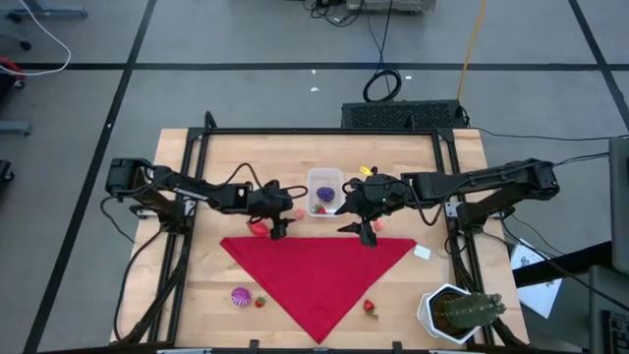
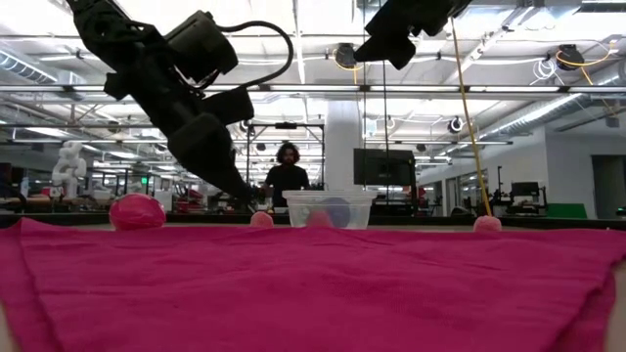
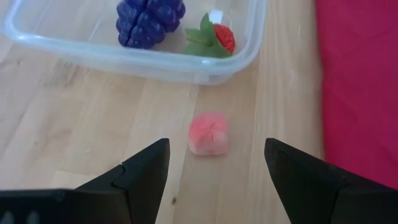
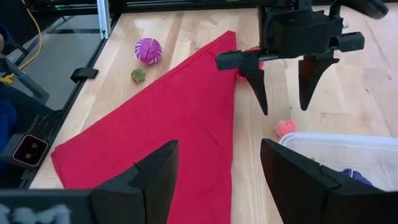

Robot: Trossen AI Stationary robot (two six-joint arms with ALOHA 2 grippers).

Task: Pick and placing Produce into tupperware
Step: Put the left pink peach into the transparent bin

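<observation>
The clear tub [image 1: 324, 190] stands on the wooden table at its far middle and holds a purple grape cluster [image 3: 149, 22] and a small red strawberry [image 3: 214, 38]. A pinkish piece [image 3: 209, 134] lies on the table just beside the tub's left wall. My left gripper [image 3: 214, 168] is open and empty, its fingers standing apart on the left side of that piece; it also shows in the high view [image 1: 278, 230]. My right gripper [image 1: 365, 232] is open and empty over the far edge of the red cloth [image 1: 319, 270], right of the tub.
A red piece [image 1: 257, 228] lies left of my left gripper. A purple ball [image 1: 241, 296] and two small strawberries [image 1: 260, 301] [image 1: 371, 307] lie by the cloth's near edges. A potted cactus [image 1: 457, 313] stands at the near right corner. A person [image 2: 286, 176] stands beyond the table.
</observation>
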